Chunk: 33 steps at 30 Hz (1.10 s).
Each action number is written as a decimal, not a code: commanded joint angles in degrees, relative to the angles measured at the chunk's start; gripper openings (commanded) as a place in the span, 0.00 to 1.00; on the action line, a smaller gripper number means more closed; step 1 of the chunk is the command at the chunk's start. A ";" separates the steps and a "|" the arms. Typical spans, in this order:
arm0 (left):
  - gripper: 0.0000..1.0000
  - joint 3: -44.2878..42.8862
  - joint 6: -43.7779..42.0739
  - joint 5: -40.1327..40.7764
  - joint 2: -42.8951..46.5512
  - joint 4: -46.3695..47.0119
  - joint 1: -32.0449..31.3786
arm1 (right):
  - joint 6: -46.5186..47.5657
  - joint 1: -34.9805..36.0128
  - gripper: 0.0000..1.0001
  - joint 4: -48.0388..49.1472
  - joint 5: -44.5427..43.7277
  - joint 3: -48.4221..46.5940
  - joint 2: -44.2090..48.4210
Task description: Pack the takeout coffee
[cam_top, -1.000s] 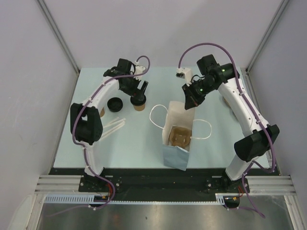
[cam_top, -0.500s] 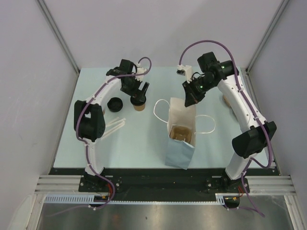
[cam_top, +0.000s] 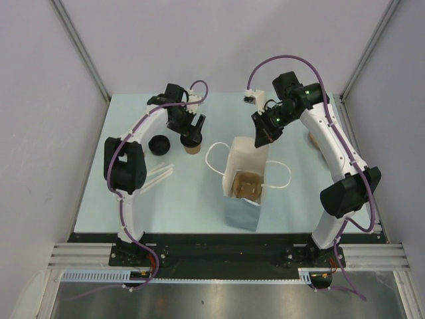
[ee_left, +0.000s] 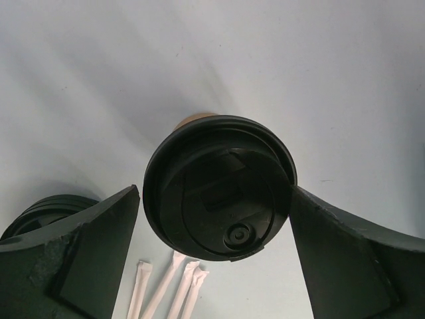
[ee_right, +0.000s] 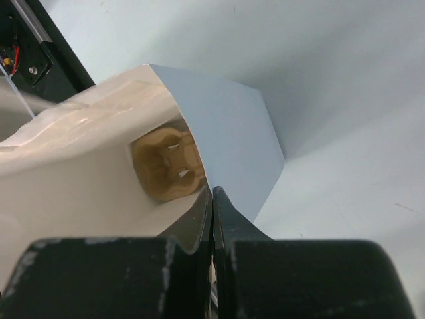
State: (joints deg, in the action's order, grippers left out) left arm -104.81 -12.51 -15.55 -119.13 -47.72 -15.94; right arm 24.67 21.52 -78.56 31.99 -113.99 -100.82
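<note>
I have the left claw (cam_top: 193, 126) poised over the coffee cup (cam_top: 193, 147), which stands on the table (cam_top: 186, 199) in the upper middle of the overhead view, just left of the paper bag (cam_top: 247, 156). The fingers are spread wide, one on each side of the black lid (ee_left: 219, 189) and close to it, so I judge this is the line-up for a grasp; nothing is gripped yet. The right claw (cam_top: 261, 141) is pinched together on the bag's far rim. I take that as holding the mouth open and the bag steady so that the cup can go in from above. Down inside sits a cardboard tray (ee_right: 167, 163), the likely seat for the cup. A loose lid (cam_top: 159, 144) lies just left of the cup, near the left finger, and could get nudged when I close. Wrapped straws (cam_top: 159, 176) lie lower left, well out of the way. The bag's handles (cam_top: 216, 159) flop out to both sides. The left loop lies between cup and bag, so I would carry the cup in high over it.
</note>
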 commanded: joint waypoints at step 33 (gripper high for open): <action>0.45 -30.44 -3.93 -16.78 8.38 -14.94 2.41 | -9.99 -2.01 0.00 4.03 0.18 -2.99 -0.35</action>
State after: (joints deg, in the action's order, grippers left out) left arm -126.91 -15.51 -24.82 -117.40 -59.33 -13.85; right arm 17.69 19.73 -76.90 31.92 -115.22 -101.14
